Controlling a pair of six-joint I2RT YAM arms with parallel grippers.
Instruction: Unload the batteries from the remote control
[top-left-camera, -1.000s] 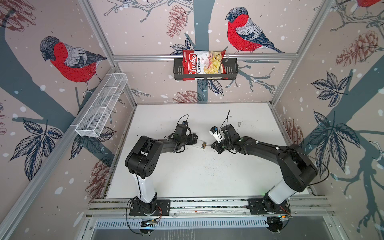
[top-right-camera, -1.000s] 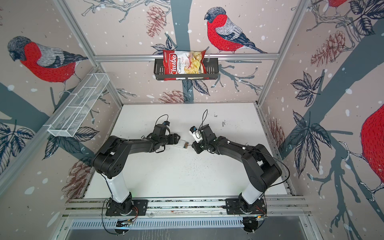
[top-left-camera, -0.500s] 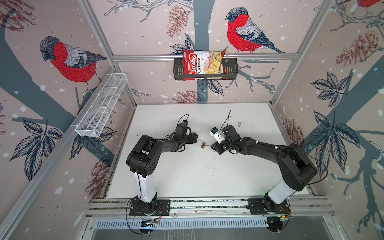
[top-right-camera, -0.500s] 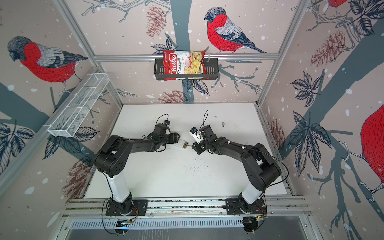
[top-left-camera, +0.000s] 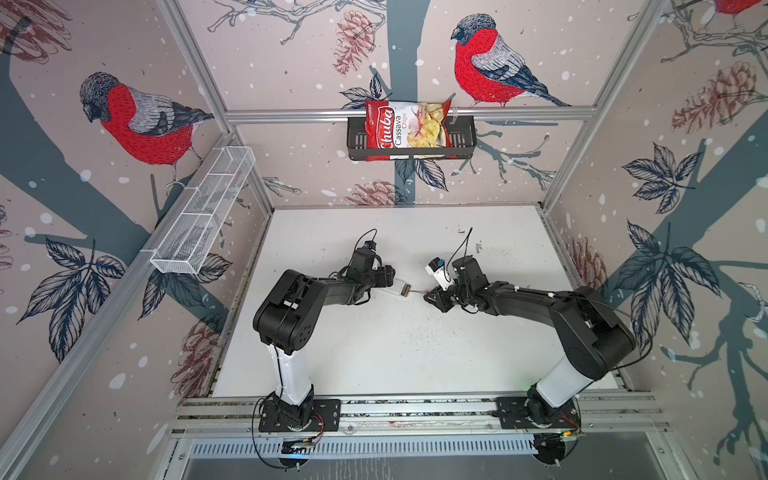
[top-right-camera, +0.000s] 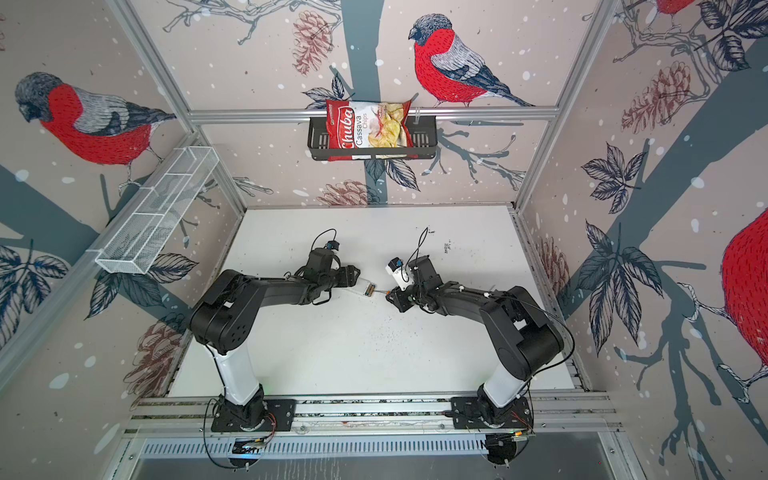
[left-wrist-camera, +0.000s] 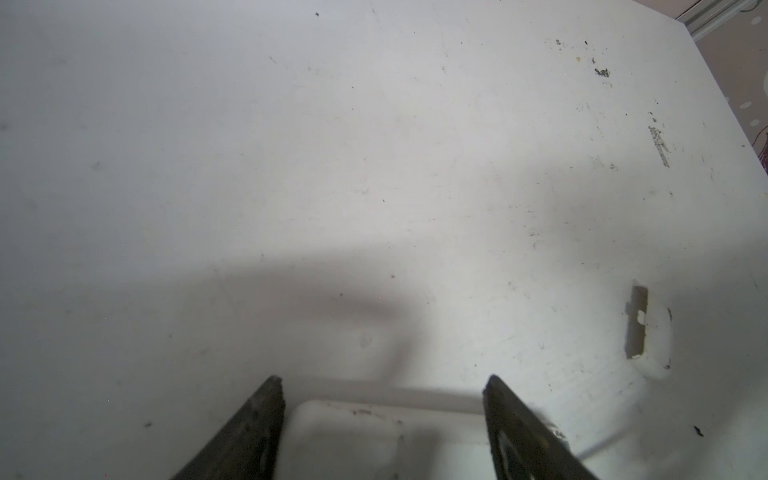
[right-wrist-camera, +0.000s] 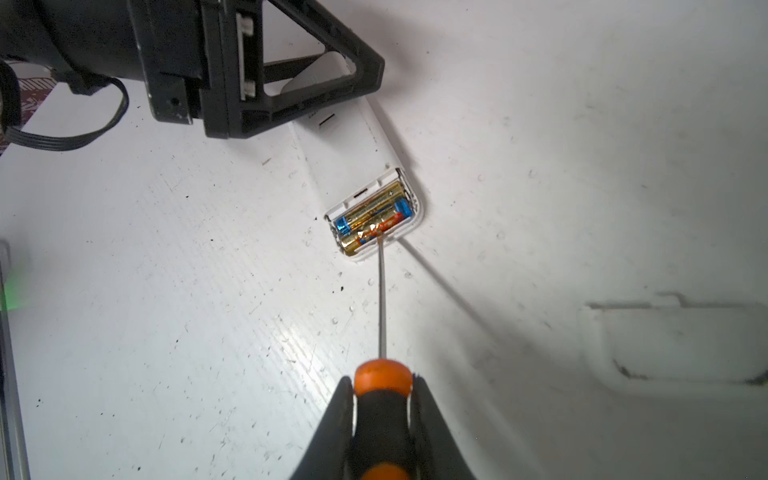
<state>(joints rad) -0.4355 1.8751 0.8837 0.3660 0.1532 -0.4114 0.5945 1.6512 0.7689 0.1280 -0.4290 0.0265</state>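
counted: 2 arms, 2 grippers, 1 remote control (right-wrist-camera: 353, 166), 2 batteries (right-wrist-camera: 374, 214), 1 screwdriver (right-wrist-camera: 381, 307) and 1 loose battery cover (right-wrist-camera: 681, 345), all on 1 white table (top-left-camera: 395, 353). on the walls: 1 chips bag (top-left-camera: 405, 126) in 1 black basket (top-left-camera: 463, 139), plus 1 white wire shelf (top-left-camera: 199, 216).

vs approx a sec earlier almost nothing had changed. remote and left gripper sat in the same spots in both top views, the right gripper had tilted and shifted a little to the right and toward the front w/ the screwdriver, and neither grip had widened or narrowed.

left gripper (left-wrist-camera: 382, 380) stood wide, w/ its fingers (left-wrist-camera: 257, 419) spaced along the remote's length, one at its closed end and the other over its body near the battery end. the remote's open end stuck out past those fingertips, toward the right gripper (right-wrist-camera: 382, 384). right fingers (right-wrist-camera: 338, 415) were closed tight on the screwdriver's black-and-orange handle, shaft pointing straight ahead of them.

both batteries lay side by side in the open compartment at that end. they were a bit beyond the left fingertips and well ahead of the right ones, at the far end of the shaft. the tip touched the battery nearer the right fingers, the one w/ orange-red wrap. the other, gold w/ a blue end, lay behind it. the cover lay flat on the table to one side of the right fingers, apart from the remote.
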